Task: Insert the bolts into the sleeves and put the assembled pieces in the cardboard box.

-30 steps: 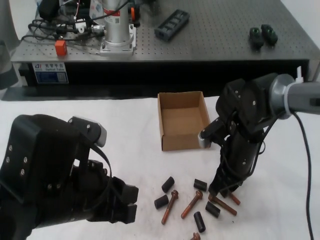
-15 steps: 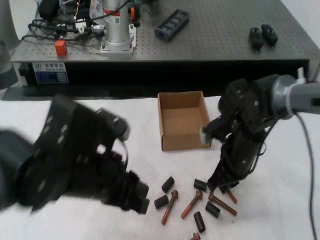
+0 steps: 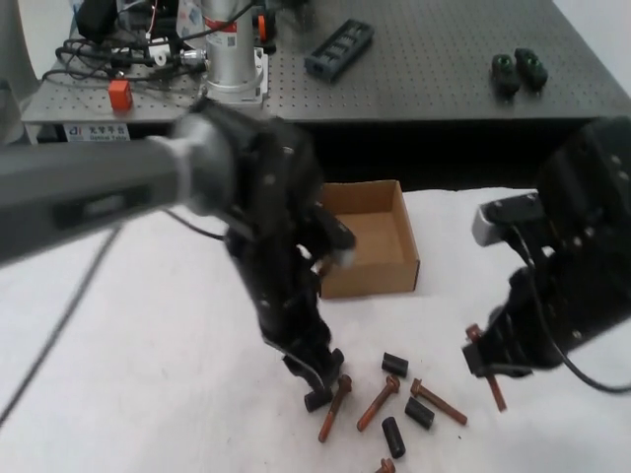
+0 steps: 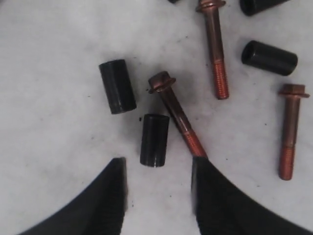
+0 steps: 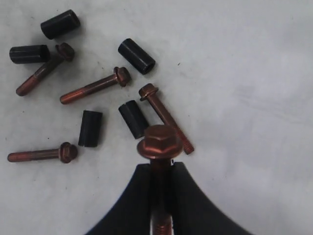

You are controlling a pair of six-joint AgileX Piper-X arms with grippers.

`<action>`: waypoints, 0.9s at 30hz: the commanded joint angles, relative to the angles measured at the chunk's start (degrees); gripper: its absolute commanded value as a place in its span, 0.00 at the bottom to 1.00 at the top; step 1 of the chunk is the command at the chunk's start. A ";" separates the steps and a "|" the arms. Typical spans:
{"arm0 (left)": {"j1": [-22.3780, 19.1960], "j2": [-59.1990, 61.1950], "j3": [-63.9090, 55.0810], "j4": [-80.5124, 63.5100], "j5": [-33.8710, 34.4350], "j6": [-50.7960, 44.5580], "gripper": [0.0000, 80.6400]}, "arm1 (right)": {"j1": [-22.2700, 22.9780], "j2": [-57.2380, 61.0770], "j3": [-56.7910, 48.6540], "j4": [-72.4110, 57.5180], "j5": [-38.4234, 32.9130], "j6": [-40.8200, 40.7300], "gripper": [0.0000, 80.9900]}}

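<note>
Reading this as the pick-up stage ahead of the first mating. The held bolt is clamped by its shank in the right claw, with the hex head proud of the fingertips and the threaded end lying back between the fingers. It is held toward the right edge of the tabletop and appears lifted off it, presumably so the pile is left free for the other arm. The left claw is released and set low over the pile near the front edge, its fingers straddling one sleeve that lies flat. The straddle is across the barrel, so on closing both ends would be left open for the bolt. A loose bolt lies just beside that sleeve with its threaded tip at the inner edge of one finger, so it could be nipped or dragged on closing. A second sleeve lies near, not touching. The cardboard box stands open toward the back edge, about mid-width, behind the pile. No assembled piece is seen in the part of it that shows. The task is judged barely begun.
</note>
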 commanded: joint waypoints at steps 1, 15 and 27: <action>-1.16 1.44 -1.64 1.83 -2.95 2.17 0.39 | -0.28 -8.65 5.44 -0.34 -0.94 1.81 0.03; -2.14 6.46 -1.66 -2.92 -4.30 3.49 0.39 | -0.28 -11.22 6.10 -0.11 -0.94 1.81 0.03; -2.16 7.93 -2.55 -0.69 -6.02 4.78 0.00 | -0.28 -11.22 6.10 -0.38 -0.94 2.23 0.03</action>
